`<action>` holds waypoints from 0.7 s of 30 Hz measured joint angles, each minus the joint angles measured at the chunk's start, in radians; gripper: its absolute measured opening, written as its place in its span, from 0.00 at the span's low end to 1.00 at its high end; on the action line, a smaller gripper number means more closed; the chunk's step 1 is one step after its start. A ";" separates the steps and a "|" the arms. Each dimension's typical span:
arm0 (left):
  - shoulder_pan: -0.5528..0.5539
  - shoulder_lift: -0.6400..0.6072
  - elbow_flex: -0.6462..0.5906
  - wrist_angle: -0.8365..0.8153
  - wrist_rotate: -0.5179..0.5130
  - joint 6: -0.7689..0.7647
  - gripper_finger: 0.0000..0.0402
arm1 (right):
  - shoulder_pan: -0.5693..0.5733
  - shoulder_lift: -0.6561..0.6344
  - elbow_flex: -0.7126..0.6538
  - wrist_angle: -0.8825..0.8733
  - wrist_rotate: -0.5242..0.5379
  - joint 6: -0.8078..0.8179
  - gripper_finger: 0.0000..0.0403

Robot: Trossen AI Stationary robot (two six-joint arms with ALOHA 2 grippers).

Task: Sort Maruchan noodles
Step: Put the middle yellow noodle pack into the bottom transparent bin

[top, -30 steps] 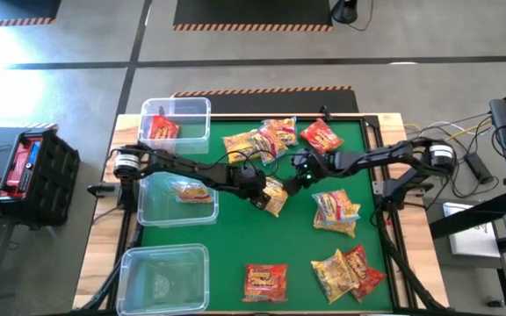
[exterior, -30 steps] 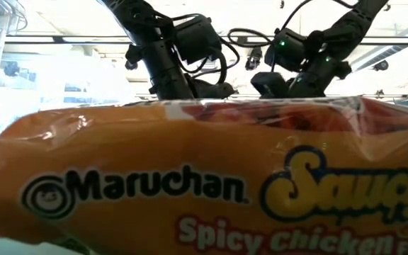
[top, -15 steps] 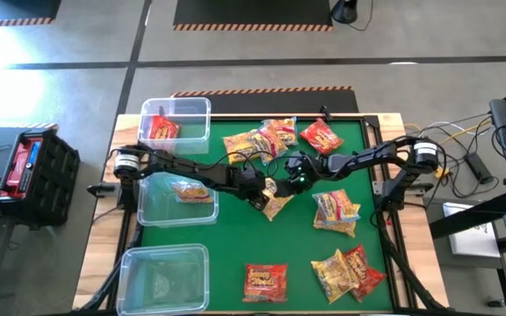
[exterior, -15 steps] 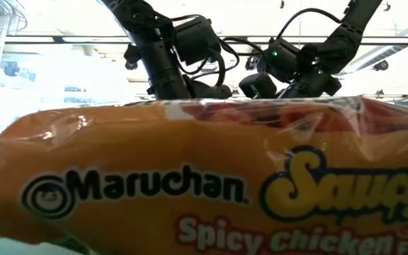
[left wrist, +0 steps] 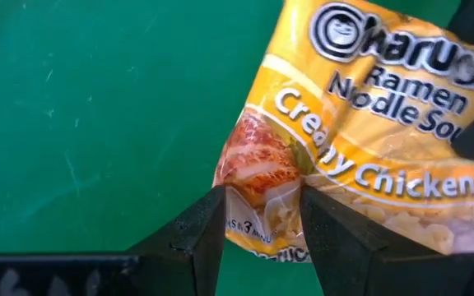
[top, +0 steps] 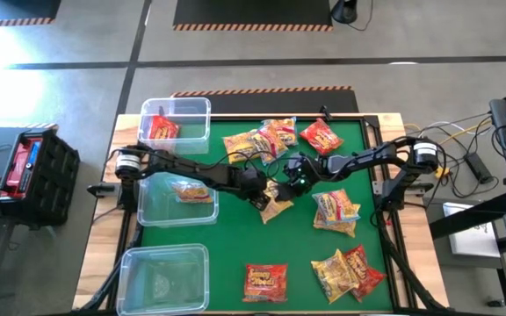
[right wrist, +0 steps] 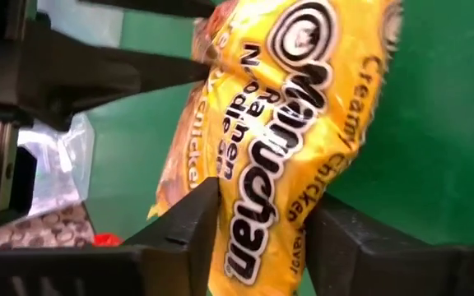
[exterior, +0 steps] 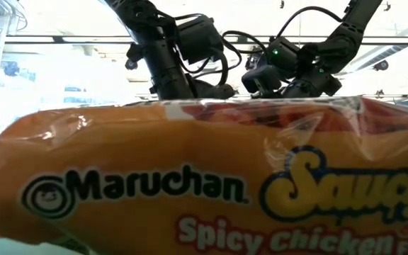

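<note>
Change: the right tool (top: pixel 290 178) has been brought in from the right and its fingers drawn onto the yellow packet (top: pixel 275 198).
Left tool (top: pixel 260 193): clenched on 1 corner of the same packet.
Packet: mid-tabletop, gripped from both ends.
Bins (top: pixel 176 119): along the left edge.
Meaning: a 2-tool handover looks likely; sorting remains early, with most packets loose.

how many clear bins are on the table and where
3, all along the table's left edge in the high view: the far bin holds a red packet, the middle bin holds a yellow packet, and the near bin looks empty.
</note>
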 joint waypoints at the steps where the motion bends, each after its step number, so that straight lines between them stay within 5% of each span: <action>1: 0.000 0.000 0.009 -0.010 0.001 0.012 0.35 | 0.000 0.000 0.000 -0.002 -0.011 -0.009 0.31; 11: -0.012 -0.043 0.167 -0.270 0.050 0.205 0.35 | 0.001 -0.005 0.000 -0.039 -0.106 -0.173 0.27; 21: -0.016 -0.117 0.076 -0.045 0.259 0.268 0.35 | 0.001 -0.011 0.000 -0.119 -0.219 -0.563 0.27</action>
